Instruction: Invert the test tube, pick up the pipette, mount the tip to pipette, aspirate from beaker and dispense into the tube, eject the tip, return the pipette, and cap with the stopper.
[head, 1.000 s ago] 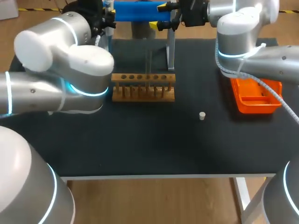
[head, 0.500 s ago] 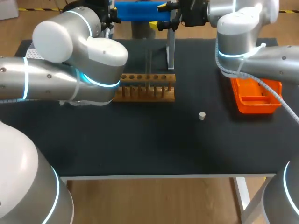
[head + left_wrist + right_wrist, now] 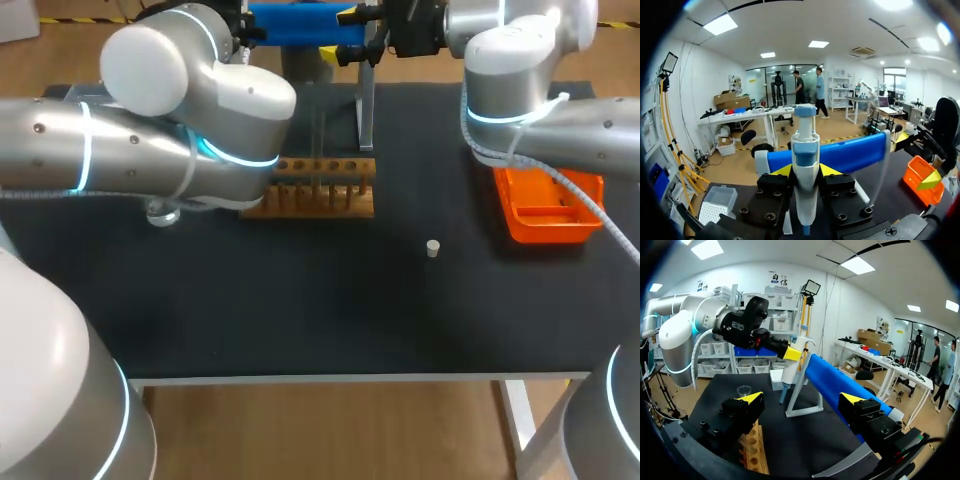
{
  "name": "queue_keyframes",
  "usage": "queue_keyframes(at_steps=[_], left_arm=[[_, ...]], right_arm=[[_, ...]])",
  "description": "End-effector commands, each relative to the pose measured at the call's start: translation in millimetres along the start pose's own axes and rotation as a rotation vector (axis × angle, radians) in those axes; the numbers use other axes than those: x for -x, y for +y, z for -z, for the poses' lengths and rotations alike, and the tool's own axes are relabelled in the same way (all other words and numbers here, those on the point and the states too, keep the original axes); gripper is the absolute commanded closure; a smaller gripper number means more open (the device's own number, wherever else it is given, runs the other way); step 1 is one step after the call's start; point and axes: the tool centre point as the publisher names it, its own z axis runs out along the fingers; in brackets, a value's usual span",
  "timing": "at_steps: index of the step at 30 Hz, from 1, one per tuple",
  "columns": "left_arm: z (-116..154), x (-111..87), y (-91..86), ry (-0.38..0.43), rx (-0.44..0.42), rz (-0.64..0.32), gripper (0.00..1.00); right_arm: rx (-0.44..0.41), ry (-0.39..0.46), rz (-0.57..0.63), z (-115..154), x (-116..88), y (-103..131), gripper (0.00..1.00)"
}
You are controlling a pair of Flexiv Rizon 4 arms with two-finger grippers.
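Note:
My left gripper [image 3: 805,170] is shut on the white and blue pipette [image 3: 805,150], which stands upright between its yellow tips at the left end of the stand's blue bar [image 3: 850,155]. In the right wrist view, the pipette [image 3: 788,374] hangs from my left gripper [image 3: 790,356] above the table. My right gripper [image 3: 802,398] is open, with the blue bar [image 3: 835,382] running between its fingers untouched. The wooden rack [image 3: 310,185] holds a thin clear tube [image 3: 320,145]. The small white stopper [image 3: 433,248] lies on the mat to the right of the rack.
An orange tray [image 3: 545,210] sits at the right, under my right arm. The white tip box [image 3: 717,202] is at the far left corner. A glass beaker [image 3: 160,212] shows under my left arm's elbow. The metal stand post [image 3: 366,110] rises behind the rack.
My left arm's elbow has swung to the right, over the rack's left end, with the pipette still in the gripper. The right arm has not moved.

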Motion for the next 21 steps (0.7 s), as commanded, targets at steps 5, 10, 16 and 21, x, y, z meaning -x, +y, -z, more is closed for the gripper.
queue_keyframes(at_steps=[5,10,16,21], left_arm=[[-9.5,-4.4,-2.8,-0.035,0.040,0.011,1.00],[-13.2,-3.8,-0.9,-0.050,0.059,0.018,1.00],[-17.1,-1.8,2.8,-0.067,0.084,0.032,1.00],[-20.7,0.4,3.3,-0.074,0.093,0.036,1.00]], right_arm=[[-0.002,0.003,0.000,0.2,1.0,0.1,0.00],[-0.002,0.003,0.000,0.2,1.0,0.1,0.00],[-0.002,0.003,0.000,0.2,1.0,0.1,0.00],[-0.002,0.003,0.000,0.2,1.0,0.1,0.00]])
